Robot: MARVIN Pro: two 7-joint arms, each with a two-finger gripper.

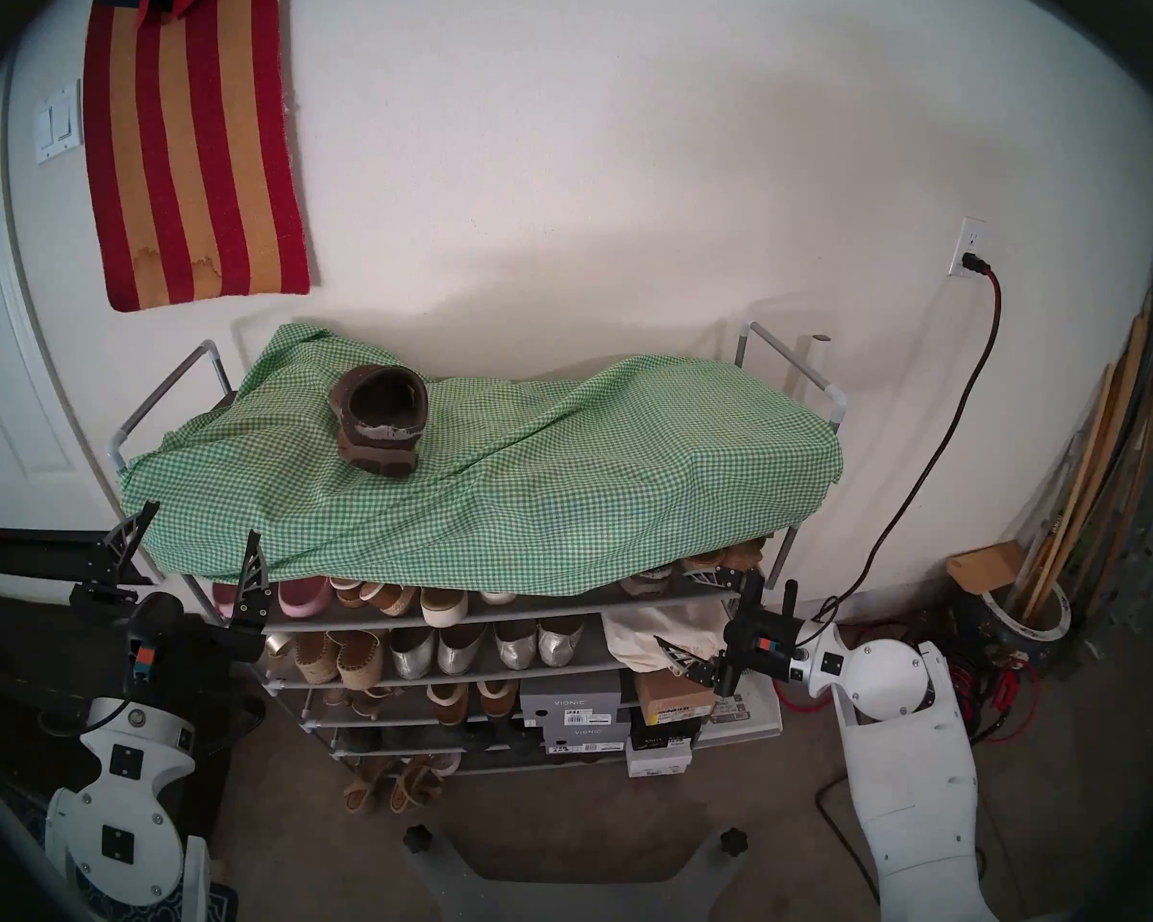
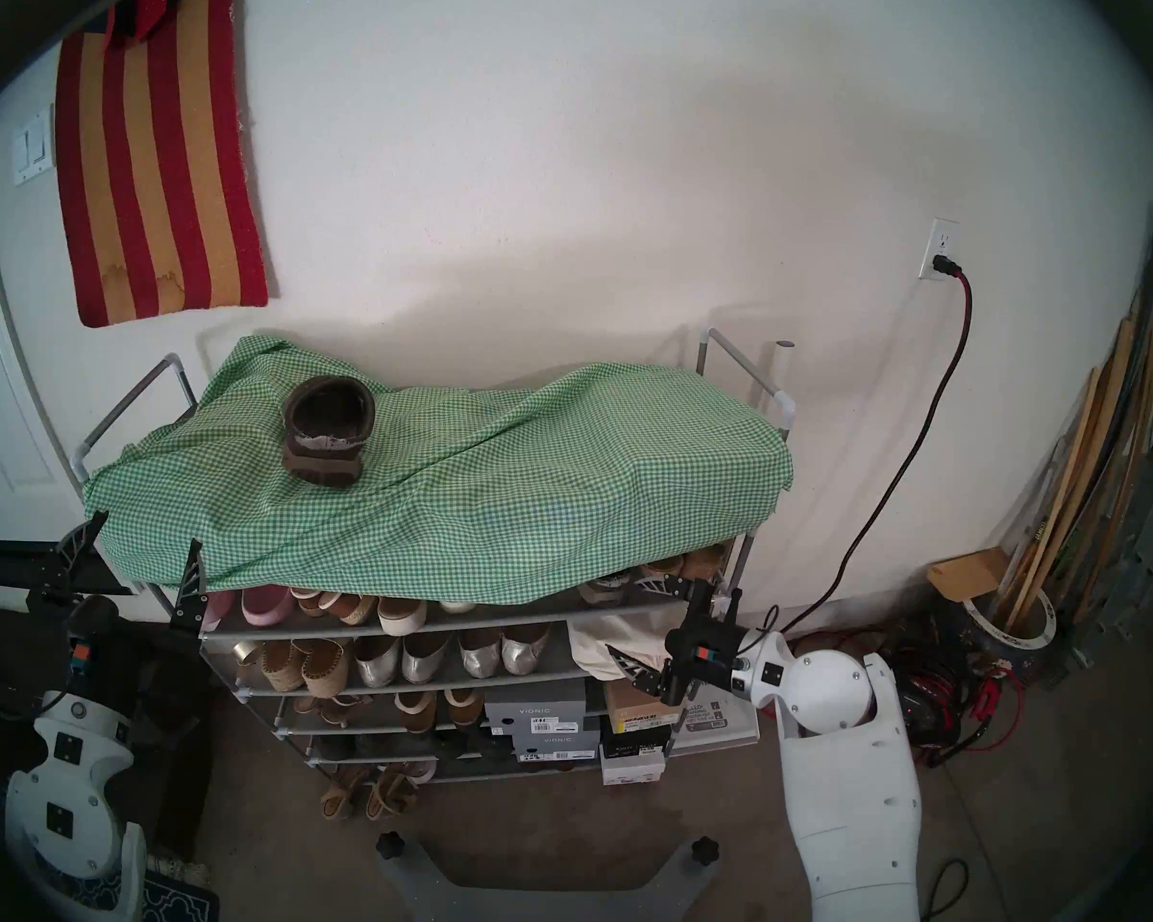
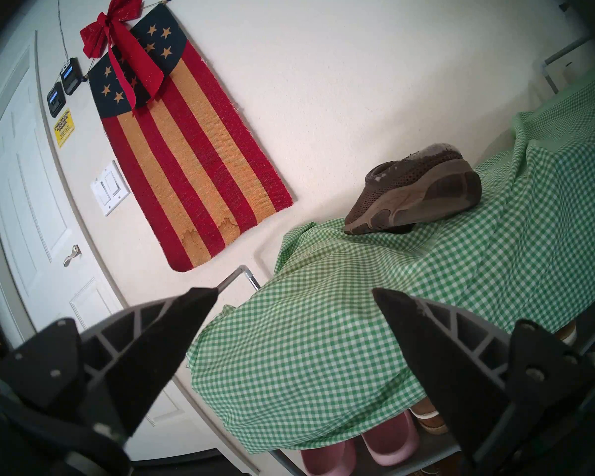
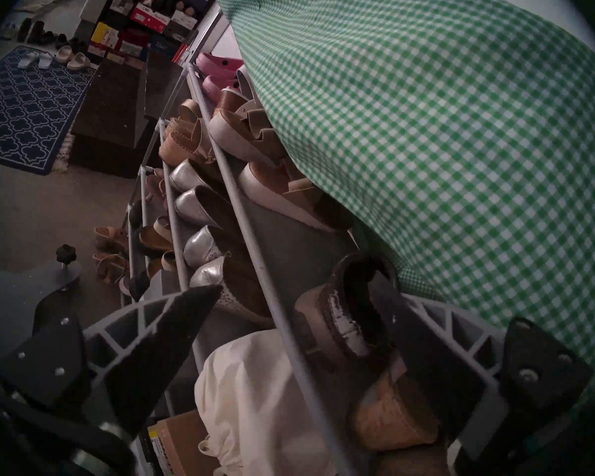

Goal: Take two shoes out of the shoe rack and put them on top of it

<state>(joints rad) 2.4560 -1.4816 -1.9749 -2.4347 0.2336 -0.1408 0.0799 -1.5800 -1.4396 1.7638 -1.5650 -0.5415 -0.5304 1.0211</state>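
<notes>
One dark brown clog (image 1: 381,422) (image 2: 327,438) (image 3: 416,197) stands on the green-white gingham cloth (image 1: 560,488) over the top of the grey shoe rack (image 1: 494,611) (image 2: 427,624), heel toward me. The other brown clog (image 4: 351,314) (image 1: 647,578) sits at the right end of the shelf under the cloth, heel out. My right gripper (image 1: 673,608) (image 2: 627,614) (image 4: 303,290) is open, its jaws straddling that shelf's front rail: one finger beside the clog, one below the rail. My left gripper (image 1: 203,521) (image 2: 148,528) (image 3: 294,290) hangs open and empty at the rack's front left corner.
The shelves hold pink clogs (image 1: 301,594), tan espadrilles (image 1: 354,661), silver flats (image 1: 487,644), shoe boxes (image 1: 574,708) and a white cloth bag (image 4: 255,396). A dark cabinet (image 1: 21,668) stands left of the rack. A power cord (image 1: 946,435) and leaning wood strips (image 1: 1093,468) are at the right.
</notes>
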